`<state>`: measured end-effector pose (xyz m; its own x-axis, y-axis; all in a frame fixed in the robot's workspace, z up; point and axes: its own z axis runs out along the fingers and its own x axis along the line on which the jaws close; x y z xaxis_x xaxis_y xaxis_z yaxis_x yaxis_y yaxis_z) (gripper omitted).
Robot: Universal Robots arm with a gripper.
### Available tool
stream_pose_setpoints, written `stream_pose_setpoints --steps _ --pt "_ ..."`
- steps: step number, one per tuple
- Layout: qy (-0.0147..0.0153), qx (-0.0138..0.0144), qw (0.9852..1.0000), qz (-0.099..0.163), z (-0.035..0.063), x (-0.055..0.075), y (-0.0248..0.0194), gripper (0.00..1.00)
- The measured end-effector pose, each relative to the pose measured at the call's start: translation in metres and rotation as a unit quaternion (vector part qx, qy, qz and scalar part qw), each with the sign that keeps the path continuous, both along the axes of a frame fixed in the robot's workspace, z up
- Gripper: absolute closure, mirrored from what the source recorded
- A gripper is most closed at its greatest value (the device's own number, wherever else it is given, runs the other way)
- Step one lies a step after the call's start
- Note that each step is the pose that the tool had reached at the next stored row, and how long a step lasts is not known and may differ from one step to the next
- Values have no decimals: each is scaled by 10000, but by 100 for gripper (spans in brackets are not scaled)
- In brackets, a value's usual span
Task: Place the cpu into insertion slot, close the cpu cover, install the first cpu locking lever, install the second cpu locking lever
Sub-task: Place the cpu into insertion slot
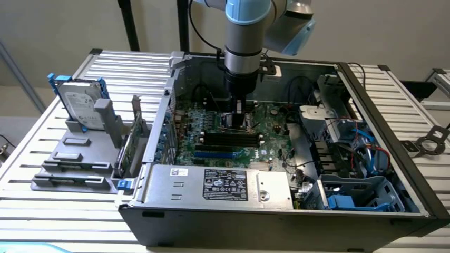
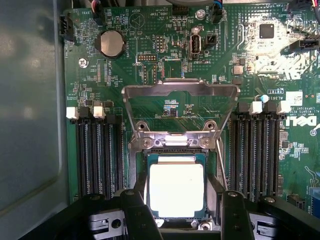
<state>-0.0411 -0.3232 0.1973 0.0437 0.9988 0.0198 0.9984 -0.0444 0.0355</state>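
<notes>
Here, the open computer case [image 1: 281, 226] lies on its side on a slatted table [image 1: 42, 211], and the arm reaches down into it over the green board [image 2: 165, 30]. Near the middle of that board, between two banks of long black memory slots [image 2: 97, 150], sits the socket [image 2: 141, 167].

Its cover [image 2: 180, 87], a thin silvery frame, is swung open on its hinge at the socket's edge and leans back over the board, away from the gripper [image 2: 183, 200]. A thin wire lever [image 2: 220, 165] stands free along one side of the socket.

The chip [image 2: 176, 189] lies flat inside the socket with its metal top up and looks seated and square to the frame.

The jaws stand about as wide as the chip, one finger on each side of it. As far as I can judge they hold it.

The chip should be light, stiff and smooth on top, with delicate contacts beneath it. Any grip belongs on two opposite edges, kept level, never pressing or sliding. The cover is probably springy sheet metal, best pushed at its free cross-bar.
</notes>
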Motion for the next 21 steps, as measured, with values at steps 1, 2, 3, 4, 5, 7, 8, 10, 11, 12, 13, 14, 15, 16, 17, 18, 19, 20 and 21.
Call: stream_pose_setpoints --steps 1,2,3,4,5,7,8,10,11,12,13,14,15,16,17,18,19,20,21 --pt "3 -1 10000 0 0 1 0 45" --pt "6 -2 10000 0 0 2 0 45" --pt "8 -2 10000 0 -1 3 0 45" --pt "11 -2 10000 0 -1 4 0 45" --pt "12 -2 10000 0 -1 5 0 45" --pt "14 -2 10000 0 -1 7 0 45" --pt "14 -2 10000 0 -2 8 0 45" --pt "16 -2 10000 0 -2 10 0 45" --pt "17 -2 10000 0 -2 10 0 45" --pt "17 -2 10000 0 -2 10 0 45" --pt "18 -2 10000 0 -2 10 0 44" --pt "19 -2 10000 0 -2 11 0 44" --pt "20 -2 10000 0 -2 11 0 44" --pt "21 -2 10000 0 -2 11 0 38" --pt "22 -2 10000 0 -2 10 0 38" --pt "24 -2 10000 0 -2 11 0 38" --pt "25 -2 10000 0 -1 11 0 38" --pt "27 -1 10000 0 4 11 0 38" --pt "28 -1 10000 0 15 11 0 38"
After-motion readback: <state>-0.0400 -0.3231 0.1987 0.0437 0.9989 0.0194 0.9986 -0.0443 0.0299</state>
